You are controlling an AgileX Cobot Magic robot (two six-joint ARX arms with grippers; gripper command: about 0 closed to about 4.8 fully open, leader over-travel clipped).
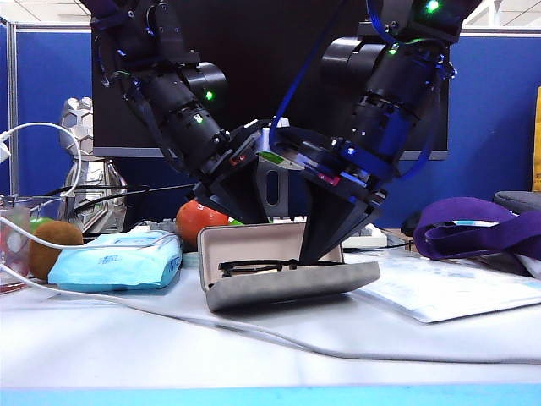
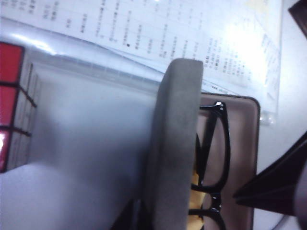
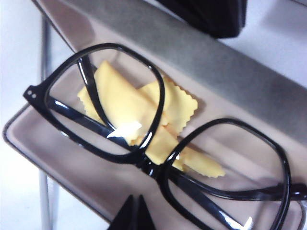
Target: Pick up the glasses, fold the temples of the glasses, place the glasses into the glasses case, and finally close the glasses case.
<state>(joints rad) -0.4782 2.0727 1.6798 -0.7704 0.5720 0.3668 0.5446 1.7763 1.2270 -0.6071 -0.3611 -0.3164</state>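
Grey suede case [image 1: 287, 283] lies open at mid-table, its tan-lined half standing up behind and the grey half tipped up in front. Black glasses [image 3: 158, 143] rest inside it, temples [image 3: 93, 88] folded behind the lenses, on top of a crumpled yellow cloth [image 3: 144, 115]. My right gripper [image 1: 317, 249] points down into the case just right of its middle, fingertips pinched together and holding nothing; in the right wrist view its dark tips [image 3: 133, 215] sit just beside the frame's bridge, and I cannot tell whether they touch it. My left gripper [image 1: 241, 207] hangs behind the raised half toward its left end, jaws also fully closed and empty; contact with the case not resolvable. Left of the case lies a light-blue wipes pack [image 1: 118, 262], with a kiwi [image 1: 52, 245] beyond it and a tomato [image 1: 199, 222] behind. Printed sheets [image 1: 439, 288] lie to the right, under a purple strap [image 1: 473, 228].
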